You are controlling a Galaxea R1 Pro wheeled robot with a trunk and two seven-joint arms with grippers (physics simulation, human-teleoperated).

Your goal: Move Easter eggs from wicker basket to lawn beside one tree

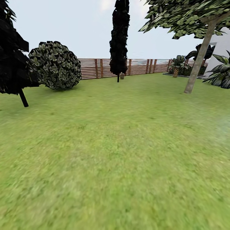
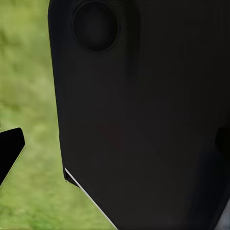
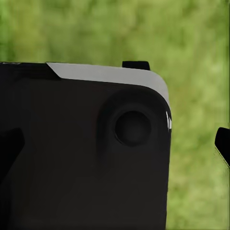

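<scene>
The lawn [image 1: 115,153] spreads broad and green ahead of me. A tree [image 1: 200,60] with a bare, leaning grey-brown trunk stands at the right, its leaves high overhead. The wicker basket stands small and far off, by the foot of the middle dark tree; the Easter eggs can't be made out. In the left wrist view my left gripper [image 2: 116,146] is open, one dark fingertip [image 2: 10,146] at each side, with the robot's black body behind the gap. In the right wrist view my right gripper [image 3: 116,143] is open too, one fingertip [image 3: 223,143] over blurred grass, nothing held.
A brown slatted fence [image 1: 137,66] closes the far side. A round shrub [image 1: 56,65] and a dark thin-stemmed tree [image 1: 12,57] stand at the left, another dark tree [image 1: 118,38] in the middle. Short palms [image 1: 177,65] and a white house [image 1: 222,44] lie far right.
</scene>
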